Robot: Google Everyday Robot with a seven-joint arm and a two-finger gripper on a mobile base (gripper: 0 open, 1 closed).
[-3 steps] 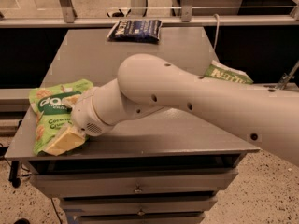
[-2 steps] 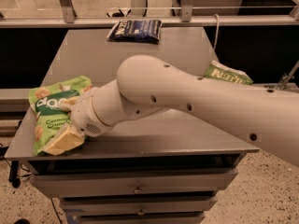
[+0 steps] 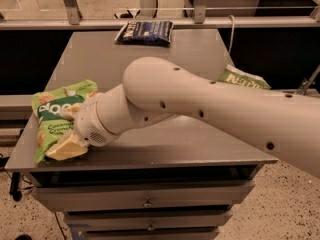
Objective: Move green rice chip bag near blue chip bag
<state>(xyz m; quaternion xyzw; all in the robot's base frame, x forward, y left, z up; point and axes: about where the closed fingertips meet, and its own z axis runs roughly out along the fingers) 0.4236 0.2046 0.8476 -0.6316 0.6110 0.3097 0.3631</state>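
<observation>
The green rice chip bag [image 3: 54,115] is a bright light-green pouch with a dark green label. It lies at the front left corner of the grey table [image 3: 150,59]. My gripper [image 3: 70,136] is down on the bag's right lower part, and the wrist covers that side of the pouch. The blue chip bag [image 3: 145,32] lies flat at the far edge of the table, well away from the green pouch and the gripper.
A darker green bag [image 3: 245,78] shows at the table's right edge, partly hidden behind my arm [image 3: 210,109]. My arm crosses the table's front right. A rail [image 3: 160,21] runs behind the table. Drawers [image 3: 145,196] sit under the tabletop.
My wrist has stayed about where it was over the green pouch. The pouch and the blue bag lie about where they were.
</observation>
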